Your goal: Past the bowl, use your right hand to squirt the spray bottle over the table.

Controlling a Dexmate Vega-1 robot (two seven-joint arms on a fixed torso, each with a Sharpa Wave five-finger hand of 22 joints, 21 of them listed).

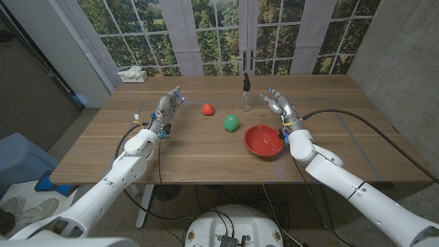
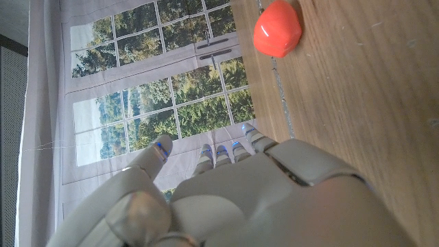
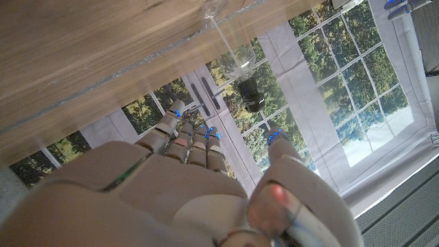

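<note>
A clear spray bottle (image 1: pixel 245 93) with a black nozzle stands upright past the red bowl (image 1: pixel 264 140), toward the table's far side. In the right wrist view the spray bottle (image 3: pixel 236 63) rises just beyond my fingertips. My right hand (image 1: pixel 280 108) hovers to the right of the bottle, behind the bowl, fingers apart and holding nothing. My left hand (image 1: pixel 167 110) hovers over the left part of the table, fingers extended, nothing in it. My left hand (image 2: pixel 274 199) has a red object beyond its fingers.
A small red object (image 1: pixel 208 108) and a green object (image 1: pixel 232 123) lie between the hands, left of the bowl. The red object (image 2: pixel 277 29) sits on the wood. A tissue box (image 1: pixel 132 74) rests at the far left corner. Windows stand behind the table (image 1: pixel 206 161).
</note>
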